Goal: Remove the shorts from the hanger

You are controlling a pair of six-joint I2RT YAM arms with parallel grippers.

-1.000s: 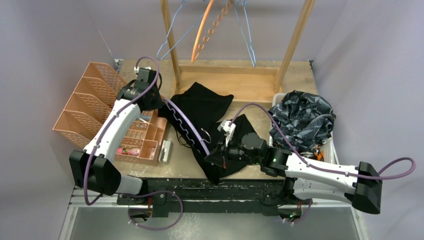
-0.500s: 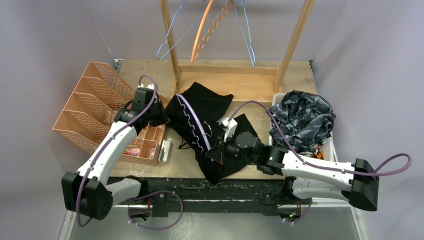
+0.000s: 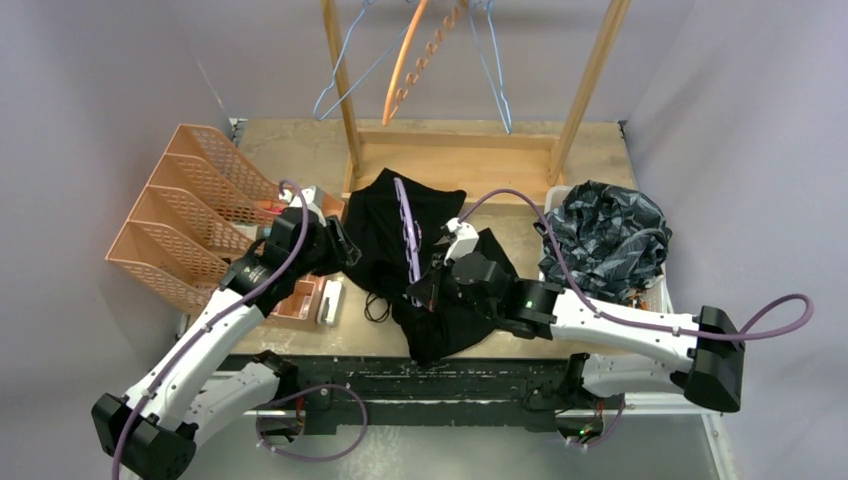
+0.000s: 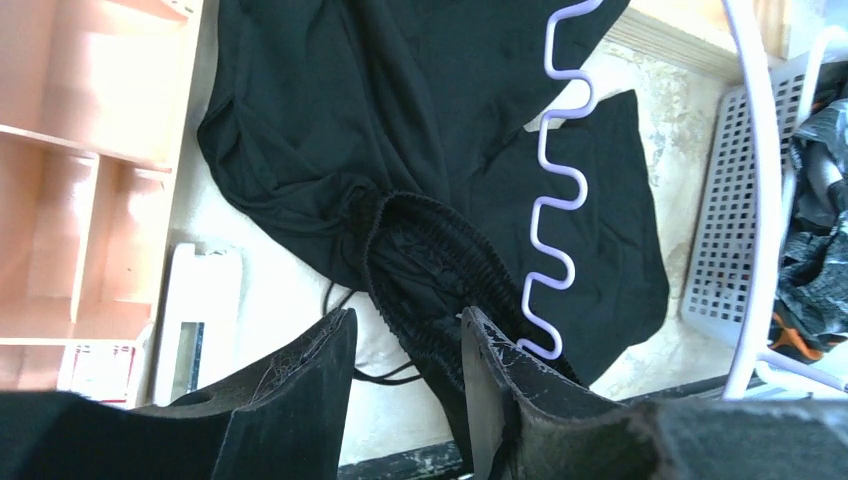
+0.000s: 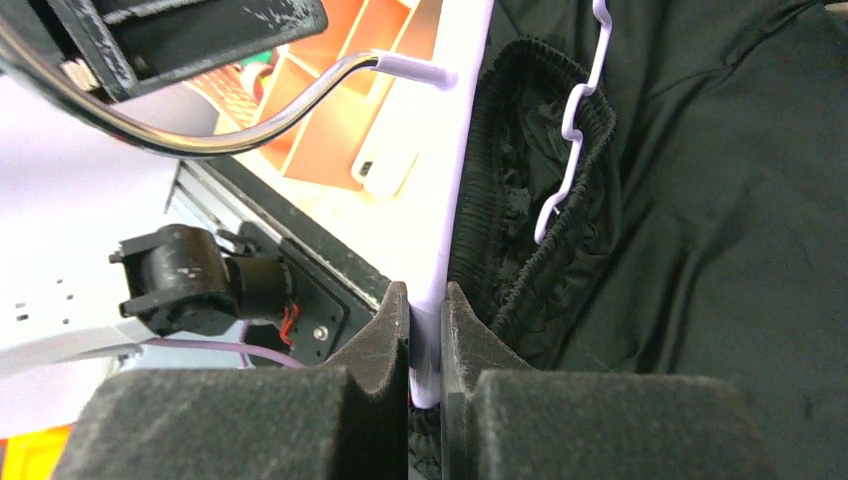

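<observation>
Popping my left claw [image 4: 407,325] open over the soft black fabric shorts [image 4: 330,120]; right claw [image 5: 425,295] stays clamped on the wavy lilac plastic hanger [image 5: 468,170], so probably tugging next.

On my left the orange trays [image 3: 180,215] wall me in, and a white block [image 3: 331,300] sits in the bare strip of surface [image 3: 365,335] beside the black shorts [image 3: 385,215]. The wooden rack [image 3: 455,165] closes the far side, the white basket [image 4: 720,210] the right. The lavender hanger [image 3: 405,225] is held up above the cloth.

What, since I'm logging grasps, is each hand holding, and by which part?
The right hand pinches the lavender hanger by its straight bar. The left hand, open by the waistband of the black shorts, holds nothing.
</observation>
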